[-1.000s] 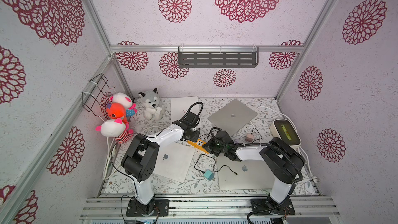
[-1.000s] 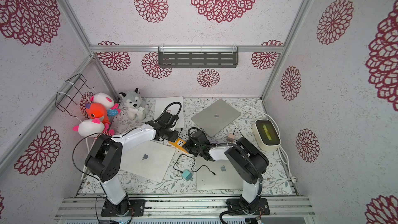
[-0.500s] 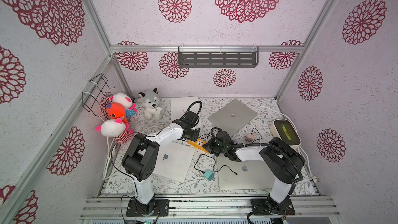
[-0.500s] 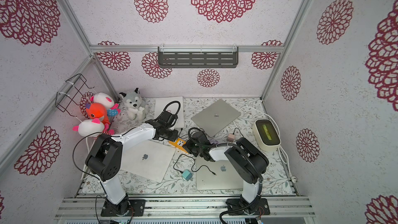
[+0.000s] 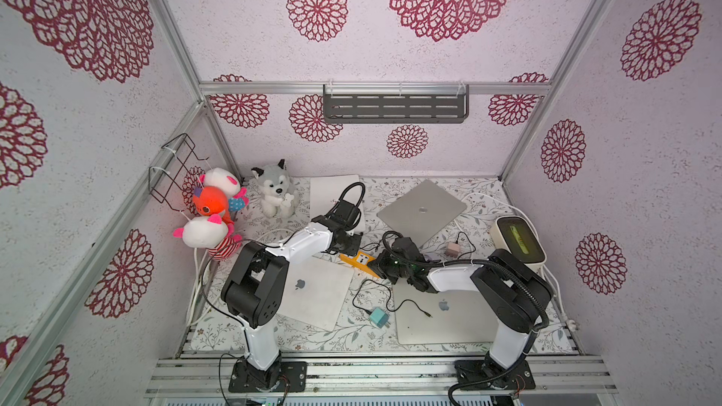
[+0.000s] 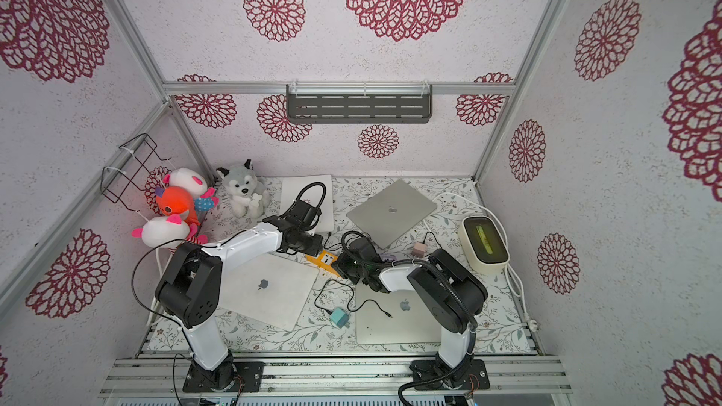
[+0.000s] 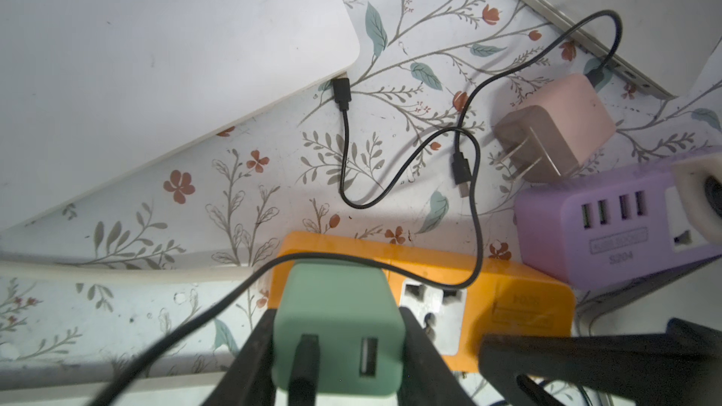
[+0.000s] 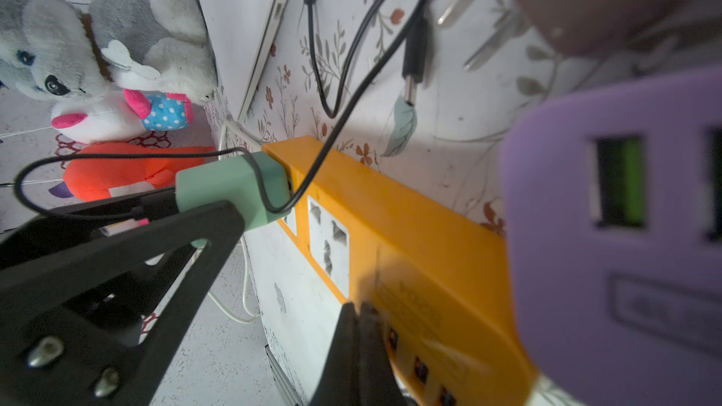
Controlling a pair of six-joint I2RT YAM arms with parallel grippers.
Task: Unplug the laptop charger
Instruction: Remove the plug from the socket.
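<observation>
The left gripper [image 7: 338, 316] is clamped around the mint-green charger [image 7: 336, 287], one finger on each side. The charger is seated in the end socket of the orange power strip [image 7: 508, 306], and a black cable [image 7: 476, 208] is plugged into its USB face and draped over the strip. The right gripper [image 8: 357, 308] is pressed together, with its tips planted on the strip's other end. A purple power strip [image 7: 609, 220] and a pink charger [image 7: 554, 123] are parked right beside it on the counter [image 7: 273, 173].

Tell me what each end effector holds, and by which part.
Left end effector: mint-green cube charger, clamped across its opposite side faces. Right end effector: shut, holding nothing, tips against the orange plastic power strip.
</observation>
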